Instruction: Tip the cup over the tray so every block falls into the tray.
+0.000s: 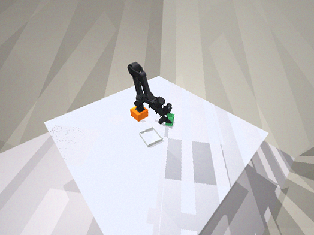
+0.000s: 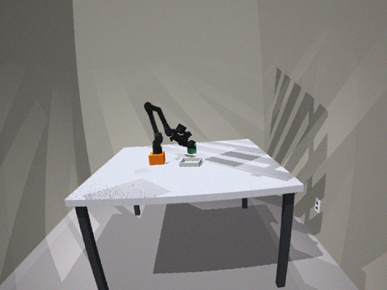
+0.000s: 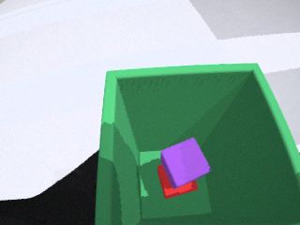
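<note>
Cup: green [image 1: 170,120] [image 2: 191,148] [image 3: 109,141], upright just above the table's surface, beside the tray [image 1: 155,143] [image 2: 190,164], not over it.
Blocks: purple [image 3: 186,162] resting over red [image 3: 179,189], both inside; I cannot tell whether more hide beneath.
Lift: I should keep my squeeze firm, rise straight and level, clear the tray's wall, and centre the mouth over it before any tipping, lest a block spill short.
My claw [image 1: 165,121] [image 2: 191,145]: partly open, gripping the cup's sides, its width keeping my fingers apart.

tray [image 1: 146,140] [image 2: 189,164] top lies open
</note>
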Tool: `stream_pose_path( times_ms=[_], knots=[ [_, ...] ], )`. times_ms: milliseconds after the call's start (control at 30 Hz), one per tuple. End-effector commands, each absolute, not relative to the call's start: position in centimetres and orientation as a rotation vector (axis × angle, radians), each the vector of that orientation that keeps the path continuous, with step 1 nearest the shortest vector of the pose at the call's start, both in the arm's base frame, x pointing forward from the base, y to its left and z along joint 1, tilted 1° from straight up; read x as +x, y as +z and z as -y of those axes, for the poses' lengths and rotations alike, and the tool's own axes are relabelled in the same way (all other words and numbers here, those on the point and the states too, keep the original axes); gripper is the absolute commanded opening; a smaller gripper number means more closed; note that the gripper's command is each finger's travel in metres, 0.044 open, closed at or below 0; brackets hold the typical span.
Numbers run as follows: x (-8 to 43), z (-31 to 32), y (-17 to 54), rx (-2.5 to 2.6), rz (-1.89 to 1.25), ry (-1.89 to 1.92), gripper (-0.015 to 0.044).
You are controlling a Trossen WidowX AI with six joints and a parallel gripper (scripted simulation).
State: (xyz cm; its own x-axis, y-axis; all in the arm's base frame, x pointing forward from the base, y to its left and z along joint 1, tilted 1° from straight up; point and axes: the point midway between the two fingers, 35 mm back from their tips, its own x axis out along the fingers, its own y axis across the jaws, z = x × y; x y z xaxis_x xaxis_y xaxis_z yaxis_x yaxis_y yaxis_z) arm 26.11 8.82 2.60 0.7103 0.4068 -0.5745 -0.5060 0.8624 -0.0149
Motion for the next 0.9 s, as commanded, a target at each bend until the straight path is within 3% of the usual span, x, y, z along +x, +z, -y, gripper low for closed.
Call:
stream_pose_path(
  times_ms=[0,433,867],
  knots=[
    [26.3,-8.8,3.4,-0.174,-0.589,0.502,0.0],
    [26.5,-8.4,4.9,-0.169,-0.59,0.487,0.0],
    [28.4,-1.8,5.4,-0.071,-0.607,0.184,0.0]
  ],
)
